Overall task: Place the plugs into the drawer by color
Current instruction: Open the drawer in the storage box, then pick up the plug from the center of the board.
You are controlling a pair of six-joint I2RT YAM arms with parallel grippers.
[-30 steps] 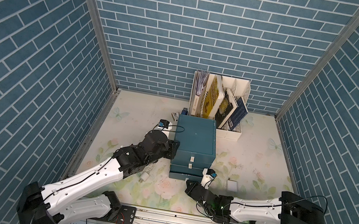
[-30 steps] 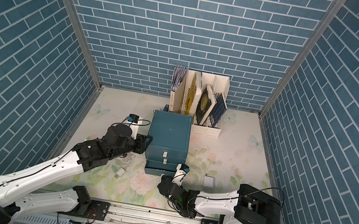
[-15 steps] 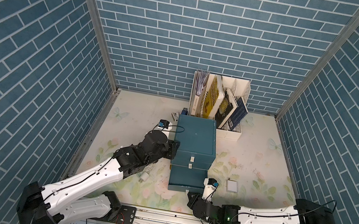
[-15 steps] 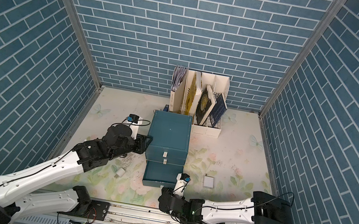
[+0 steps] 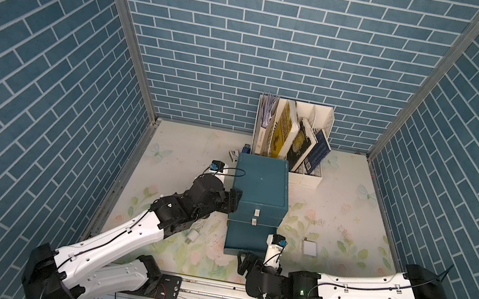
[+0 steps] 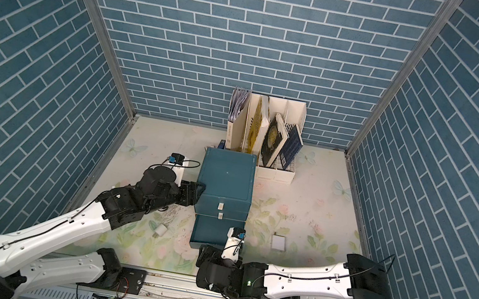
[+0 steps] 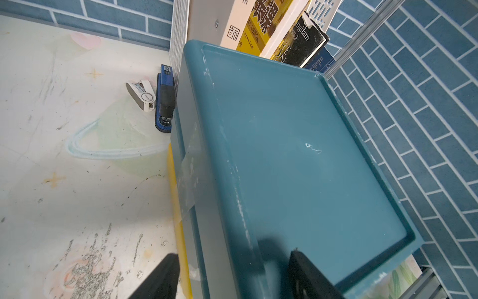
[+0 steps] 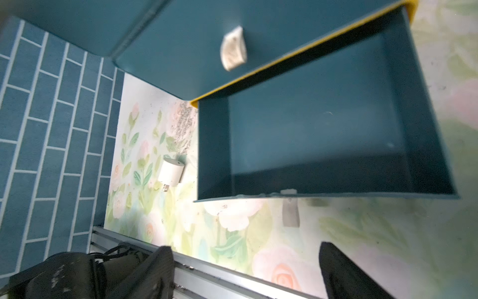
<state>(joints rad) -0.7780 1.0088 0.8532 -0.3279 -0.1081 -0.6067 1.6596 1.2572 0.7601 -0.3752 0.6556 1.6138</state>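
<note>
Your right gripper (image 8: 244, 247): jaws wide, empty, sitting just short of the bottom drawer (image 8: 214, 145), which stands pulled out and bare, ready to load. A white plug (image 8: 172, 170) lies ahead of this claw, beside the drawer's wall. Your left gripper (image 7: 231, 259): jaws parted astride the box (image 7: 284, 142) edge, holding nothing; probably there to steady it.

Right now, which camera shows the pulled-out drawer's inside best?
The right wrist view: the drawer fills it, its empty inside plain. Both top views show it small, from above. The left wrist view misses it.
</note>
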